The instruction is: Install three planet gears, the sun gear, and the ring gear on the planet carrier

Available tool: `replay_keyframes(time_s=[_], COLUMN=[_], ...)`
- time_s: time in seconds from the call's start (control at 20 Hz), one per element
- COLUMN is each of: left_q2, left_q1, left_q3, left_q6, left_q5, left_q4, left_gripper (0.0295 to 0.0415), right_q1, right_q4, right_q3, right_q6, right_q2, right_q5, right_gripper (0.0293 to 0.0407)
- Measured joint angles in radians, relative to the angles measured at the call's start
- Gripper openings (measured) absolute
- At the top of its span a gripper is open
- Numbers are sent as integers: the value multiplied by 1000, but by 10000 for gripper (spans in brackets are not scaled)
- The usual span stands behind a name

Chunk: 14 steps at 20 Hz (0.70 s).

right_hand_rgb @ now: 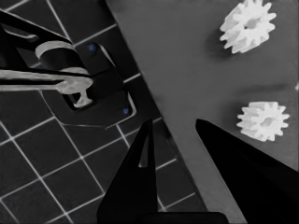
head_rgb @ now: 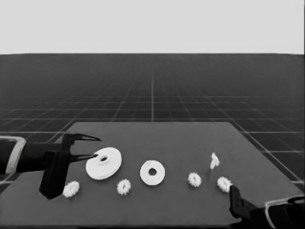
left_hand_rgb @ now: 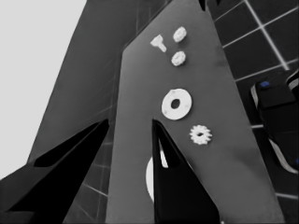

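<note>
Fingers of the left claw (head_rgb: 90,147) stand spread apart and hold nothing, at the table's (head_rgb: 157,200) left end. The lower finger's tip lies just at the far-left side of the larger round part (head_rgb: 103,163), the ring gear; whether it touches cannot be told. In the left wrist view that part (left_hand_rgb: 150,179) shows only as a pale arc, mostly hidden behind one dark finger (left_hand_rgb: 175,186). The left arm comes in from the picture's left edge, and its dark body stands right next to one planet gear (head_rgb: 71,189), near the table's front left.

Farther out, to the right of the larger part and apart from it, the smaller round part (head_rgb: 152,172), the planet carrier, lies flat with its dark central hole showing and nothing on it. Between the two round parts, nearer the front edge, a second gear (head_rgb: 124,186) lies alone. The wrist view shows this gear (left_hand_rgb: 201,135) just beside the smaller part (left_hand_rgb: 176,104).

On the table's right half lie a third gear (head_rgb: 194,179) and a fourth gear (head_rgb: 224,184), well apart from the carrier. Behind them the thin white piece (head_rgb: 214,161) sits a little farther back.

The right claw (right_hand_rgb: 175,123) waits at the lower right corner of the head view (head_rgb: 234,193), over the table's front right corner, fingers parted and holding nothing. Its wrist view shows two gears (right_hand_rgb: 248,24) (right_hand_rgb: 263,120) close by, one just beside a finger (right_hand_rgb: 243,158), with the floor's grid and dark machinery (right_hand_rgb: 96,88) past the table's edge.
</note>
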Motion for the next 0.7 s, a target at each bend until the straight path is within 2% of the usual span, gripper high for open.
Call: replay_keyframes(time_s=[0.05, 0.1, 0.15, 0.2, 0.25, 0.3, 0.35, 0.4, 0.45, 0.55, 0.7], left_q2=[-3, -2, -1, -1, 238, 579, 748, 787, 803, 823, 835], left_q1=[71, 45, 29, 20, 221, 340, 364, 367, 370, 375, 378], left_q3=[71, 43, 25, 15, 101, 34, -142, -300, -418, -550, -617], left_q6=[-3, -2, -1, -1, -487, -987, -1458, -1692, -1796, -1866, -1883], left_q5=[49, 30, 18, 11, 461, 959, 983, 978, 945, 908, 892], left_q4=[-73, -44, -26, -15, 473, 565, 341, 168, 60, -45, -90], left_gripper=[295, 297, 314, 347, 374, 392, 403, 399, 392, 386, 385], right_q1=[-54, -34, -22, -15, -11, -9, -7, -7, -6, -6, -6], right_q4=[76, 45, 26, 16, 9, 6, 3, 2, 1, 1, 1], right_q3=[53, 29, 16, 8, 3, 1, -1, -2, -2, -3, -3], right_q6=[-3, -2, -1, -1, 0, 0, 0, 0, 0, 0, 0], right_q2=[14, 8, 5, 3, 1, 1, 0, 0, 0, 0, 0], right_q5=[23, 14, 8, 4, 2, 1, 1, 0, 0, 0, 0], right_gripper=[293, 308, 337, 368, 380, 383, 384, 384, 385, 385, 385])
